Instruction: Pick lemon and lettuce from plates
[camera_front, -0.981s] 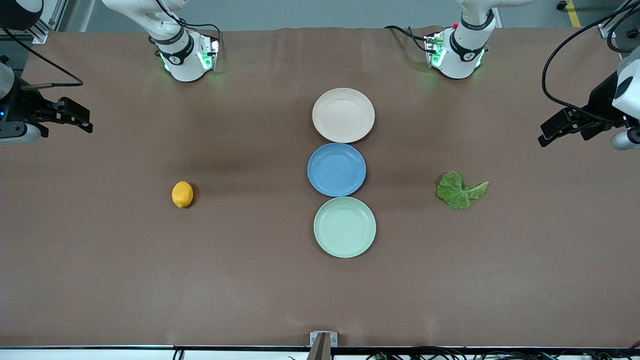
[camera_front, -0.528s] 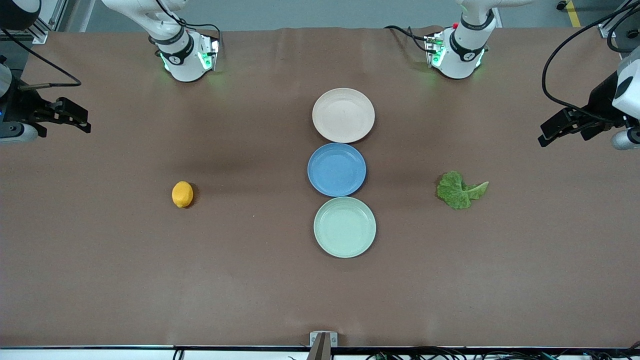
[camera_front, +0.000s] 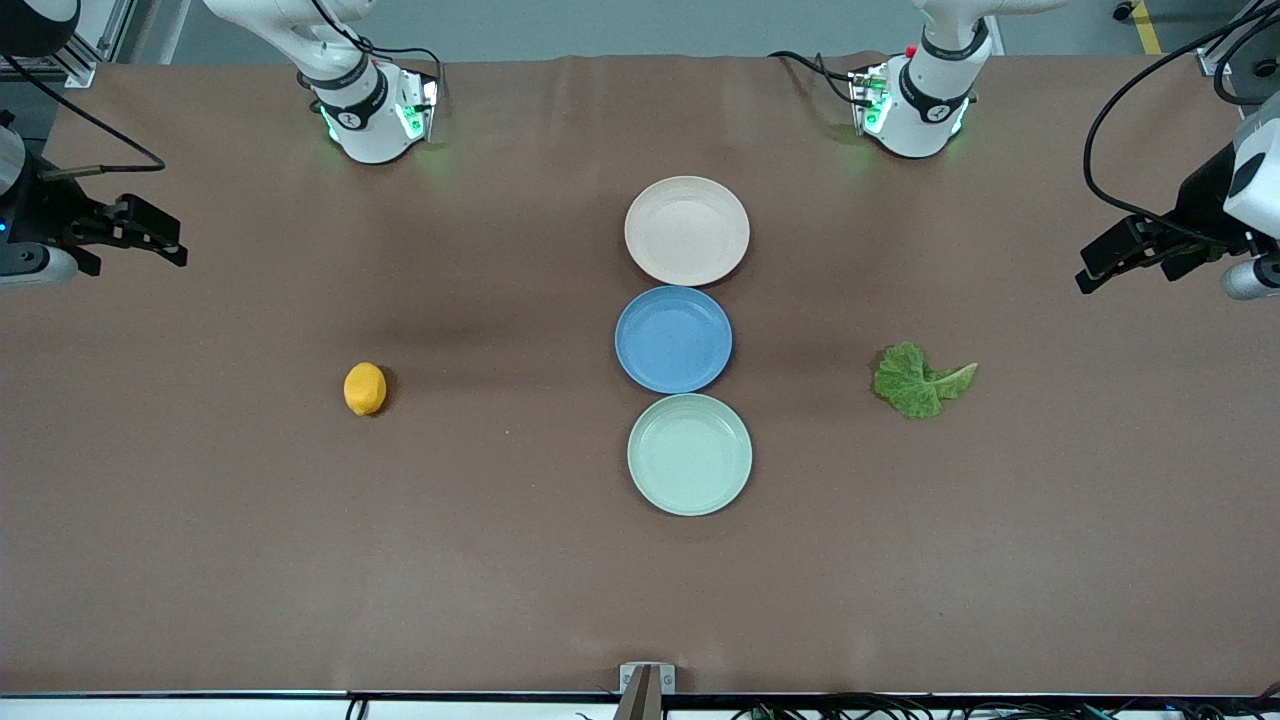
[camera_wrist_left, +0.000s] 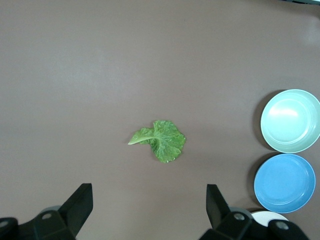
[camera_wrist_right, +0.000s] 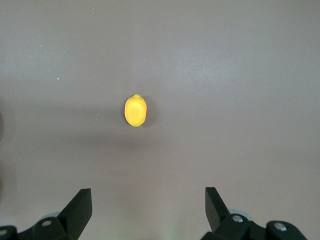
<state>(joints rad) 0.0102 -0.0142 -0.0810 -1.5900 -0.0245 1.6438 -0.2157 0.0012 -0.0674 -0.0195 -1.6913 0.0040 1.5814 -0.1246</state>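
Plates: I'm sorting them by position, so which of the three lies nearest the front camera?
The mint green plate. It sits lowest in the row, below the blue plate and the beige-pink plate.

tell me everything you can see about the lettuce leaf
The lettuce is a single crinkled green leaf with a paler, narrower stalk end, looking soft and thin. It lies flat on the bare brown table toward the left arm's end, apart from all three plates, touched by nothing. The left gripper hangs open above, with the leaf in its wrist view.

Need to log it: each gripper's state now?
Left gripper: open, empty, over bare table near the lettuce.
Right gripper: open, empty, near the lemon.
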